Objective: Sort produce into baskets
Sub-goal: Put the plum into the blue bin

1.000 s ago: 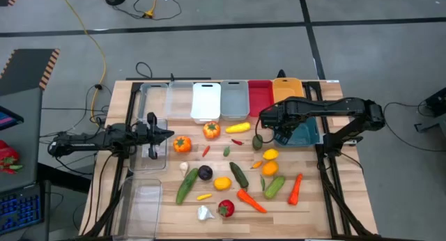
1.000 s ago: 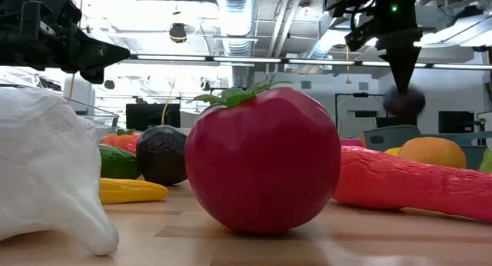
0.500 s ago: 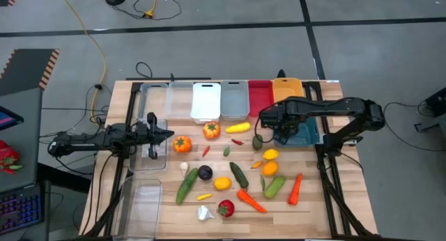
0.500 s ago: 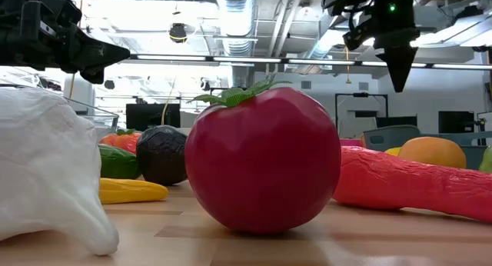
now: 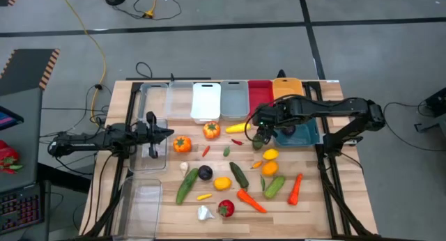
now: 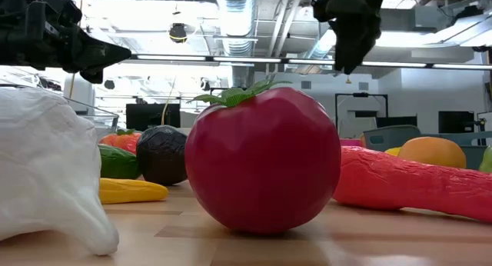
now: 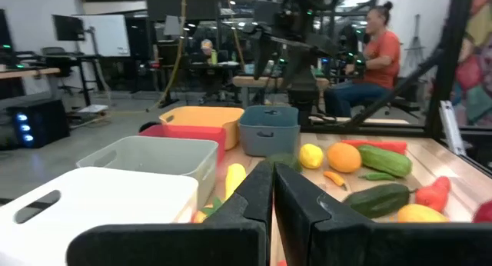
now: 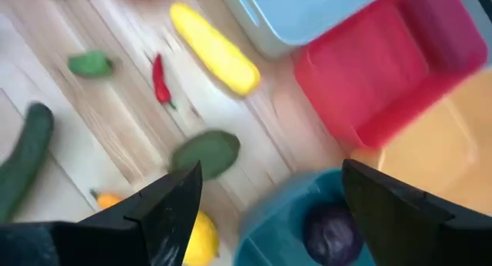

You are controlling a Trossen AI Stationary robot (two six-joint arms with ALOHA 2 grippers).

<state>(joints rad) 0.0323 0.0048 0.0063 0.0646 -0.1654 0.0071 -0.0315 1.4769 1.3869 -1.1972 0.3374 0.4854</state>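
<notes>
My right gripper (image 5: 260, 133) hangs open and empty above the table, just left of the teal basket (image 5: 301, 134). Its wrist view shows it open (image 8: 269, 220), with a dark purple round (image 8: 332, 234) lying in the teal basket (image 8: 284, 212), and a flat green piece (image 8: 206, 154) and a long yellow piece (image 8: 215, 49) on the wood below. My left gripper (image 5: 164, 134) is shut and empty, held level over a clear basket (image 5: 155, 149) at the table's left. Most of the produce lies loose mid-table, such as the red tomato (image 5: 225, 208) and the white garlic (image 5: 203, 213).
A row of baskets stands along the far edge: two clear (image 5: 167, 99), white (image 5: 206, 102), grey (image 5: 234, 100), red (image 5: 260, 98) and orange-yellow (image 5: 287, 89). Another clear basket (image 5: 143, 203) sits near left. Carrots (image 5: 251, 199) and cucumbers (image 5: 187, 186) lie toward the near edge.
A dark round thing that showed blurred just under my right gripper's fingertips has dropped out of the low view. My right gripper has then gone toward the table's left edge, away from the teal basket, staying high above the table.
</notes>
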